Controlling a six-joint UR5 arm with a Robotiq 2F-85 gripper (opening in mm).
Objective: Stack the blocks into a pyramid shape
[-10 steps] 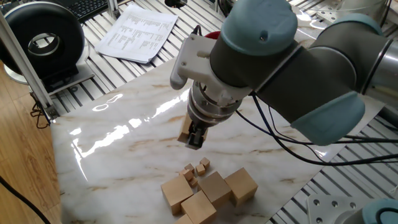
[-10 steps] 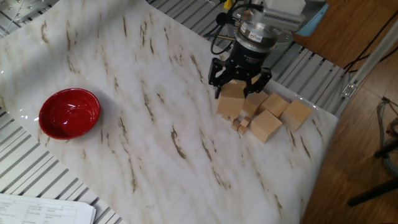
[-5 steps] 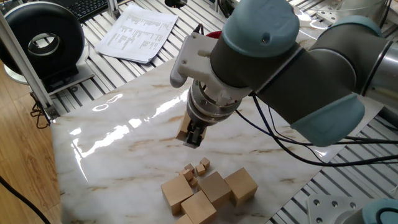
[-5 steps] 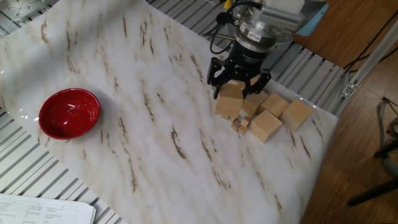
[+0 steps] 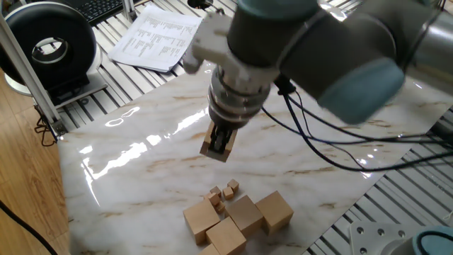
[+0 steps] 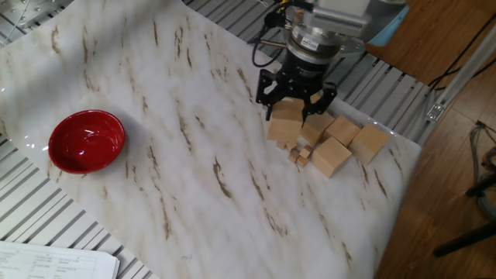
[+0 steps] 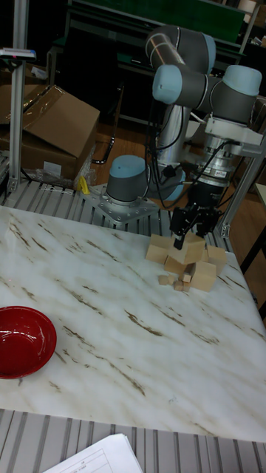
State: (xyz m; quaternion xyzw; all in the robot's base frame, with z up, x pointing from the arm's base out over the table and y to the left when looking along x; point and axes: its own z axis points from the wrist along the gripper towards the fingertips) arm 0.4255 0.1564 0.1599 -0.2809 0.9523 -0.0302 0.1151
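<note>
- Surface [image 6: 194,155]: white marble-patterned slab; carries everything listed below.
- Arm [image 5: 311,42]: grey UR5 with pale blue joint caps, reaching down over the far half of the surface in one fixed view.
- Red bowl [image 6: 86,140]: at 9 o'clock in the other fixed view, well apart from the woodwork; appears empty.
- Gripper [image 6: 296,99]: black, two-finger, clenched on one block, a finger on each of two opposite side faces.
- Held block [image 5: 217,145]: large plain tan wooden cube, raised clear of the surface in one fixed view, at about 11 o'clock from the loose group.
- Loose blocks [image 5: 241,216]: five large tan cubes visible at 6 o'clock in one fixed view, touching or just beside one another, all lying flat; no pyramid shape begun.
- Tiny wooden cubes [image 5: 223,193]: a few, just beside the loose blocks on their gripper side; not part of the task.
- Handling (judgement): each block likely light, rigid, not fragile; smooth flat faces may slip under a shallow pinch. Best held mid-height on two opposite parallel faces, kept level so it seats flat. The crowded group leaves little finger room; outermost cubes look easiest to take.
</note>
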